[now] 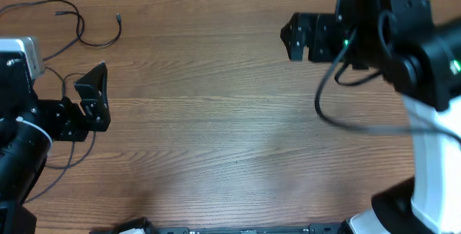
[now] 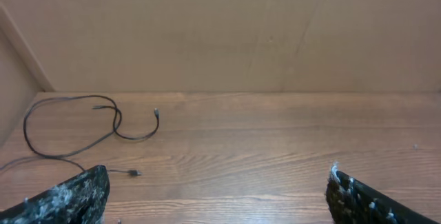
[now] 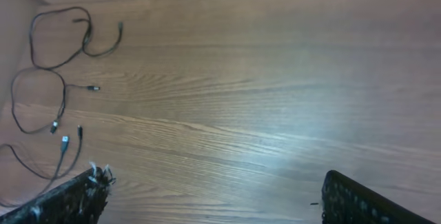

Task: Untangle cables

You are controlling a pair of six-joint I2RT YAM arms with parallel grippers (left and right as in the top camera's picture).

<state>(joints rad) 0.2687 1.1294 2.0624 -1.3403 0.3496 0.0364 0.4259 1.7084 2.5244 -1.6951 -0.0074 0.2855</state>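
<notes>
The thin black cables lie apart at the table's far left. In the overhead view one cable curves at the top left, and others run partly hidden under my left arm. The left wrist view shows a cable loop and a plug end ahead to the left. The right wrist view shows three cables spread along the left side. My left gripper is open and empty beside them. My right gripper is open and empty, far away at the top right.
The wooden table is bounded by a brown cardboard wall at the back and the left. A thick black cable hangs from the right arm. Dark fittings line the front edge.
</notes>
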